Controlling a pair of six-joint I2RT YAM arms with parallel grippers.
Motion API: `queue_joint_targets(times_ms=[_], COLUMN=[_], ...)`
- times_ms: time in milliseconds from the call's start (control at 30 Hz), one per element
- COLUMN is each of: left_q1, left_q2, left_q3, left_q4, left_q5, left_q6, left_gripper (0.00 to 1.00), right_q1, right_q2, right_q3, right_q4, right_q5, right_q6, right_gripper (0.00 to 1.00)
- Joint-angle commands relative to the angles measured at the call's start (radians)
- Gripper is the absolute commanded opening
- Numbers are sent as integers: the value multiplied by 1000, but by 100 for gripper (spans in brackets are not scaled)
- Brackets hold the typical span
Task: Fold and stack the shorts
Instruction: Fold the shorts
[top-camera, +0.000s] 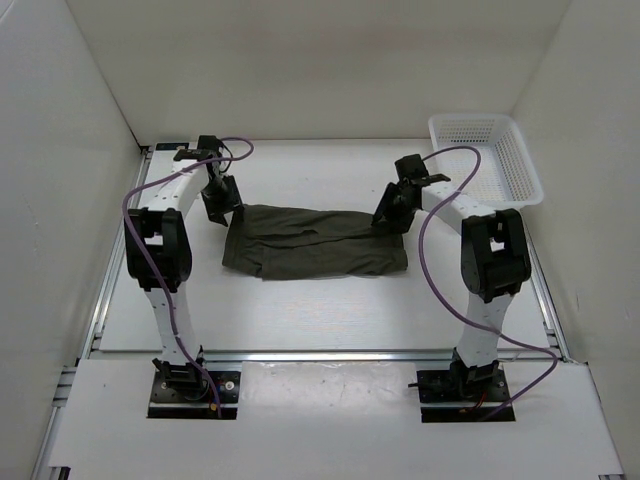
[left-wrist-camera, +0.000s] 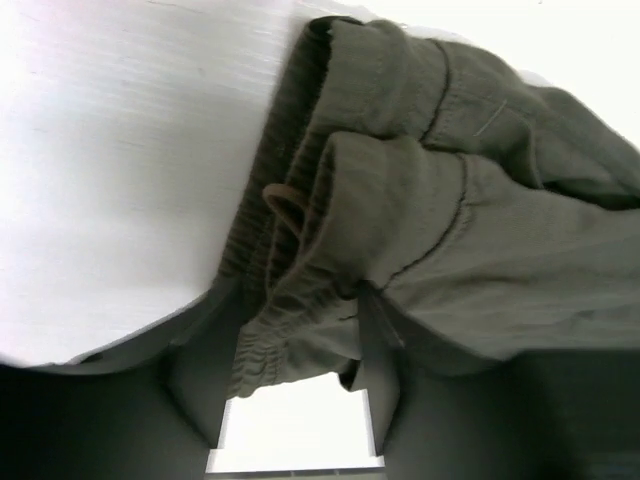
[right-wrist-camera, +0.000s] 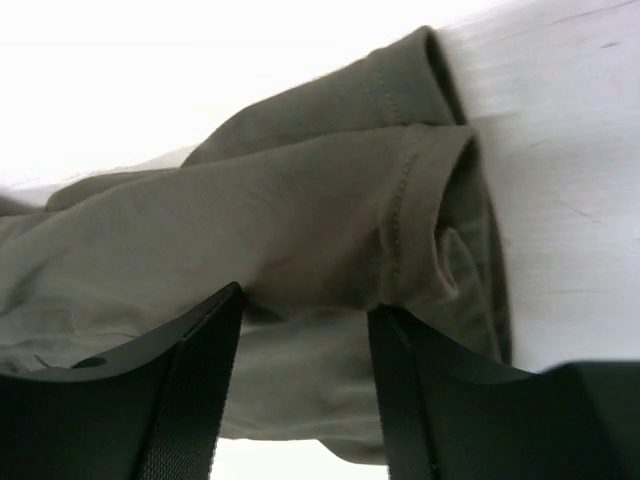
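Left gripper (left-wrist-camera: 300, 335): fingers apart, gathered waistband (left-wrist-camera: 285, 320) sitting loose in the gap, bare white bench visible below it. Only this wrist view shows the brownish drawstring loop (left-wrist-camera: 288, 215) lying on the elastic, and two cloth layers stacked one on the other. Right gripper (right-wrist-camera: 305, 305): black fingers (right-wrist-camera: 190, 380) apart, straddling cloth just inside a stitched leg hem (right-wrist-camera: 400, 220), nothing visibly pinched; the hem's rolled edge shows only here. From the top view, neither gap can be read, but the layout can: the shorts (top-camera: 315, 250) lie as a wide dark olive band across mid-bench, left gripper at the far left corner, right gripper at the far right corner. Near edge of cloth uneven, lower layer peeking out in front. Open bench (top-camera: 300, 310) between that edge and the front rail, more behind the cloth toward the back wall. White mesh basket (top-camera: 485, 155) at the far right corner, well apart from the shorts
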Motion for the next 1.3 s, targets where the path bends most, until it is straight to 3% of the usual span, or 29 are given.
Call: queue_joint_targets(times_ms=[0, 67, 100, 133, 167, 267, 767, 1000, 1133, 1167, 1233, 1267], left_q1=[-5, -5, -5, -5, -5, -5, 55, 74, 85, 85, 85, 85], left_q2=[-19, -9, -9, -9, -9, -27, -243, -191, -28, 8, 68, 86], left_q3=[33, 33, 33, 33, 33, 33, -10, 62, 177, 250, 325, 382], left_q4=[13, 13, 13, 13, 13, 13, 13, 33, 42, 42, 1, -21], left_q5=[48, 58, 58, 58, 58, 71, 124, 143, 201, 210, 210, 210], left_q6=[28, 28, 28, 28, 37, 37, 28, 10, -24, -38, -47, -47], left_gripper=[54, 39, 18, 10, 10, 10, 10, 10, 10, 13, 49, 60], right_q1=[4, 4, -5, -5, -5, -14, -14, -45, -57, -57, -57, -57], right_q2=[27, 36, 37, 37, 46, 46, -189, -120, 34, 64, 131, 132], right_q3=[51, 51, 60, 61, 61, 61, 7, 128, 275, 306, 410, 436], right_q4=[3, 3, 3, 12, 12, 12, -39, -48, -27, -14, -40, -54], right_q5=[-46, -46, -46, -37, -27, -27, 57, 48, 39, 39, 14, 2], right_q6=[22, 22, 22, 22, 22, 11, -61, -82, -92, -92, -105, -116], right_gripper=[57, 42, 35, 29, 16, 0, 0, 0, 0, 17, 39, 48])
